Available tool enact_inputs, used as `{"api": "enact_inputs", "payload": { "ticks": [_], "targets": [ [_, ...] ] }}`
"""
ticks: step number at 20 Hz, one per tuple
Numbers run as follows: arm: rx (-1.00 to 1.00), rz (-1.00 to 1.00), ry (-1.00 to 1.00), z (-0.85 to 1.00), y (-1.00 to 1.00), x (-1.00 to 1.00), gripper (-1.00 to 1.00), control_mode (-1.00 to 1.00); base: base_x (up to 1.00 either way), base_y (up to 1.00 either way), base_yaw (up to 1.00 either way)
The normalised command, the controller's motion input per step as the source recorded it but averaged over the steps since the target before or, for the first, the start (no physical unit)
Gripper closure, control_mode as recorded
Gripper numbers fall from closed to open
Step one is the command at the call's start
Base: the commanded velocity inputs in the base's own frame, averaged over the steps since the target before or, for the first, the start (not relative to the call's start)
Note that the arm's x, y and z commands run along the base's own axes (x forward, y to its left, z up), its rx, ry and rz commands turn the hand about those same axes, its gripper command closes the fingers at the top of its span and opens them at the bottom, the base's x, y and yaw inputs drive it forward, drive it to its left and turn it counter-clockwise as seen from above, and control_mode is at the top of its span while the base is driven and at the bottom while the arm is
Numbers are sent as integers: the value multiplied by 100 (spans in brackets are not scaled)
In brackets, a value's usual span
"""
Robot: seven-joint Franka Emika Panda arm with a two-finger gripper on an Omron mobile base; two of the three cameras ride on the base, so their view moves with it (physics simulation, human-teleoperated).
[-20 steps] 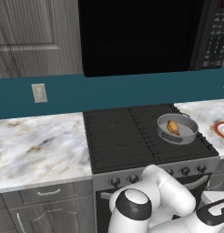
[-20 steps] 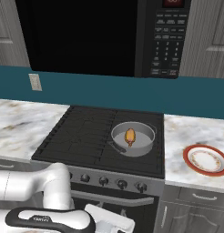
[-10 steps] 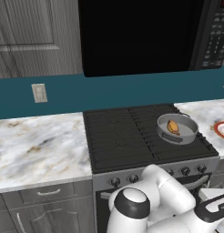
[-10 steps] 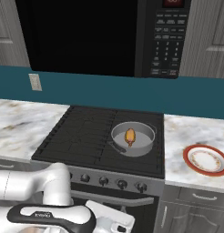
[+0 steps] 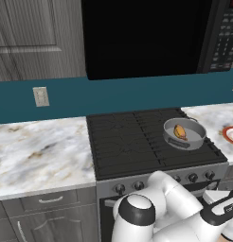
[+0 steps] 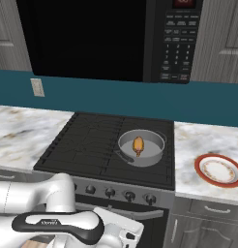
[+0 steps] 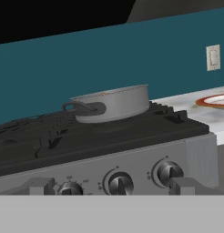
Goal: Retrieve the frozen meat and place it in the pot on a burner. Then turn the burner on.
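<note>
Frozen meat [image 6: 138,146]: lying inside pot [image 6: 155,157], on right-hand burner [image 6: 140,169] of cooktop. Plate [image 6: 219,170]: on counter [image 6: 198,145], right of stove. Claw: released, low before the stove knobs [image 7: 119,184].

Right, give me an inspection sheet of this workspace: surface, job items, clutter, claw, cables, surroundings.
Surface: dark gas cooktop set between marble counters.
Job's things: frozen meat lies inside the pot; the pot sits on the right-hand burner, its handle toward the left. Control knobs line the stove front; their settings cannot be told.
Clutter: red-rimmed plate on the right counter, apart from the pot.
Claw: low in front of the stove, level with the knobs and facing them; jaws open, holding nothing.
Cables: nothing seen.
Surroundings: black microwave above the stove, teal backsplash with a wall outlet, grey cabinets.
</note>
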Motion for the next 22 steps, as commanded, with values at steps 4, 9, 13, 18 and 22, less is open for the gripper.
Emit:
{"api": "enact_inputs", "payload": {
  "ticks": [4,9,13,18,22],
  "targets": [
    [0,0,0,-1,0,1,-100,-100,0,0,0],
    [0,0,0,-1,0,0,-100,-100,0,0,0],
    [-11,2,0,-20,-5,0,-100,-100,0,0,0],
    [-17,3,-3,-35,-24,0,-100,-100,0,0,0],
    [-4,0,0,-7,-4,0,-100,-100,0,0,0]
  ]
}}
